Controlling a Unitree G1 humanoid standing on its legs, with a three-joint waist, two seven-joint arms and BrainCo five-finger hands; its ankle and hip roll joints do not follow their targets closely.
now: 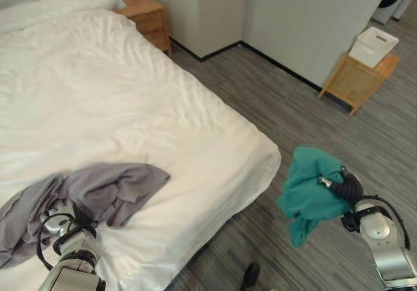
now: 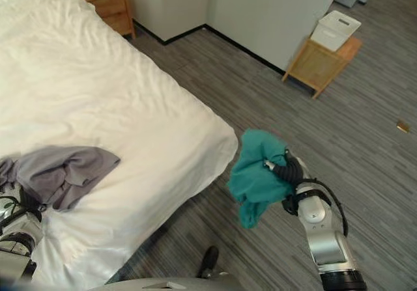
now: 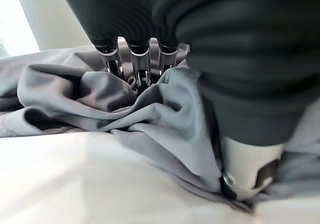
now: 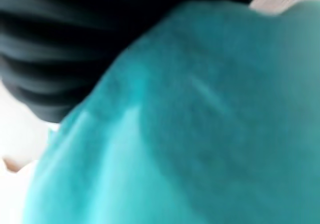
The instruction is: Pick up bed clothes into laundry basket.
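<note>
Two loose garments in the scene. One: a crumpled grey fabric garment (image 1: 98, 193), lying on the white bed cover (image 1: 130, 102) near the bed's near edge, spread in soft folds with one lobe toward the bed corner and another trailing off to the robot's left. The left hand (image 3: 140, 68) is on this grey garment; in the left wrist view its silver fingers (image 3: 143, 63), still spread, press down into a raised fold and the cloth bunches up round them; the hand is starting to close but is not yet gripping the fabric while the garment lies on the bed. Two: a teal cloth garment (image 1: 313, 190), held up clear of the bed, over the grey wood-grain floor (image 1: 273, 102) just off the bed's corner. It hangs in a bundle from the right hand (image 1: 345, 185), one tail drooping below; the cloth drapes over the hand, and its fingers are curled shut on the cloth. One bed, white and rumpled. One white plastic laundry basket (image 1: 373, 45) sits on one small low wooden table (image 1: 357, 79) by the wall, well apart from both hands. One wooden nightstand (image 1: 148, 19) stands at the bed's far side.
</note>
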